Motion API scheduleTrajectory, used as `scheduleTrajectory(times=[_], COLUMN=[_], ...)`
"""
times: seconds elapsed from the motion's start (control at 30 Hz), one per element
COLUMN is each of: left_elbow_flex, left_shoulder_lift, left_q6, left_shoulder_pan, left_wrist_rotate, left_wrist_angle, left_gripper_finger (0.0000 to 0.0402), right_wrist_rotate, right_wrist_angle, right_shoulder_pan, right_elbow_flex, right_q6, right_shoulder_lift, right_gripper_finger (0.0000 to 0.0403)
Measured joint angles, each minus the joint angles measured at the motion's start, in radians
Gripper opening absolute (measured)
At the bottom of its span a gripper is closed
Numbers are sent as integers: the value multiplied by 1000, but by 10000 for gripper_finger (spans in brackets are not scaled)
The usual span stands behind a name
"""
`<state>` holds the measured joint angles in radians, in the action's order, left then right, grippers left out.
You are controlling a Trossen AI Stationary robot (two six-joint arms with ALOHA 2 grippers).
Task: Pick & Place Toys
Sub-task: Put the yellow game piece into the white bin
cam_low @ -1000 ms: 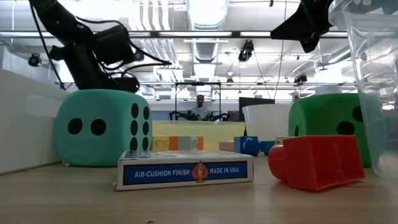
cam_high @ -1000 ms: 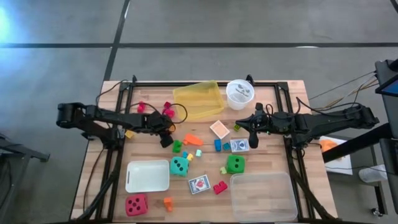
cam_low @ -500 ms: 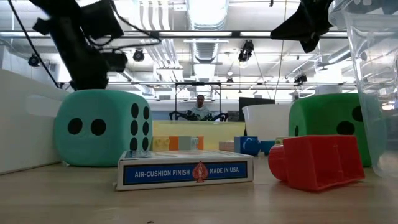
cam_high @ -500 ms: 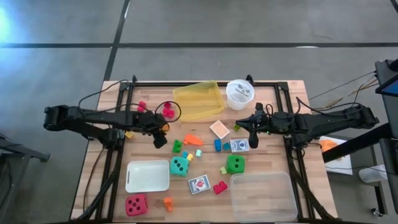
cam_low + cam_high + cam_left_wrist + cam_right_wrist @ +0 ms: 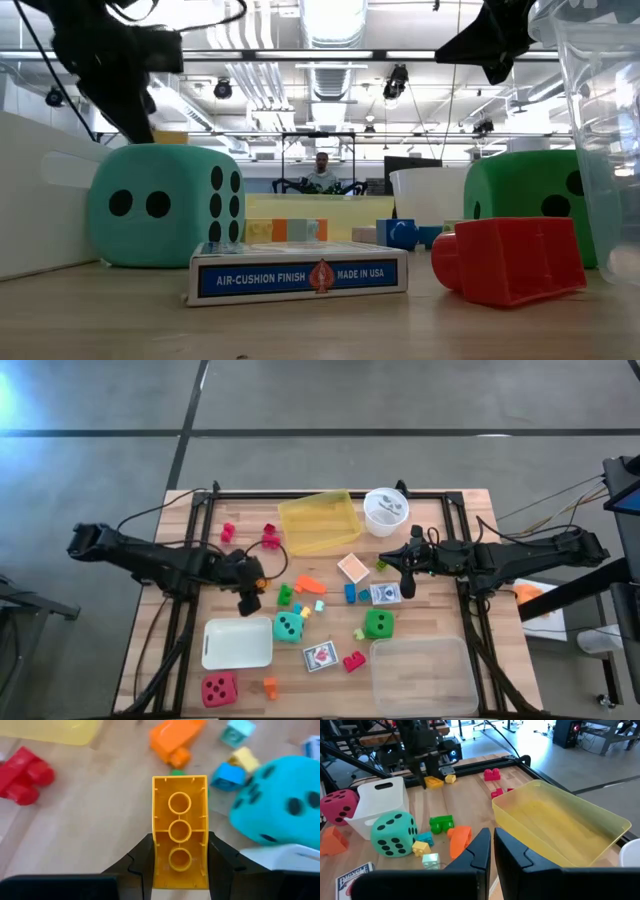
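**A:** Why is your left gripper (image 5: 180,862) hanging above the table (image 5: 180,660), a little in from its left edge?

**B:** You have a yellow block (image 5: 180,830) clamped lengthwise between the 2 fingers, hollow underside facing the wrist camera with 3 round sockets showing. The jaws are only partly closed, stopped by the block's sides. It hangs just back from the white tray (image 5: 237,643) near the front left corner, so I'd judge you're carrying it there to drop.

**A:** And the other toys?

**B:** The teal die (image 5: 289,626) sits just right of that tray, with the green die (image 5: 378,624) further right and the red die (image 5: 219,689) at the front left edge.

**A:** Your right gripper (image 5: 407,589)?

**B:** Fingers pressed together on nothing, waiting toward the right side, near the round white cup (image 5: 386,511).
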<state>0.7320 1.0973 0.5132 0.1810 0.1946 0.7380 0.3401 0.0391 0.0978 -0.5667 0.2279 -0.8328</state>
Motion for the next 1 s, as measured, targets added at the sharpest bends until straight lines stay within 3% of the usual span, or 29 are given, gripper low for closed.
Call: scheduleTrajectory(times=[0.57,0.83,1.0], left_elbow_flex=[56,55,55], left_shoulder_lift=[0,62,153], left_q6=[252,441,479], left_shoulder_pan=[448,575,624], left_wrist_rotate=[47,60,45], left_wrist_angle=[0,1,-4], left_gripper_finger=[117,117,117], right_wrist_rotate=[0,0,0], right_wrist_angle=[0,0,0], right_shoulder_pan=[0,0,0], right_elbow_flex=[0,0,0], right_q6=[0,0,0], right_shoulder_lift=[0,0,0], right_gripper_finger=[20,20,20])
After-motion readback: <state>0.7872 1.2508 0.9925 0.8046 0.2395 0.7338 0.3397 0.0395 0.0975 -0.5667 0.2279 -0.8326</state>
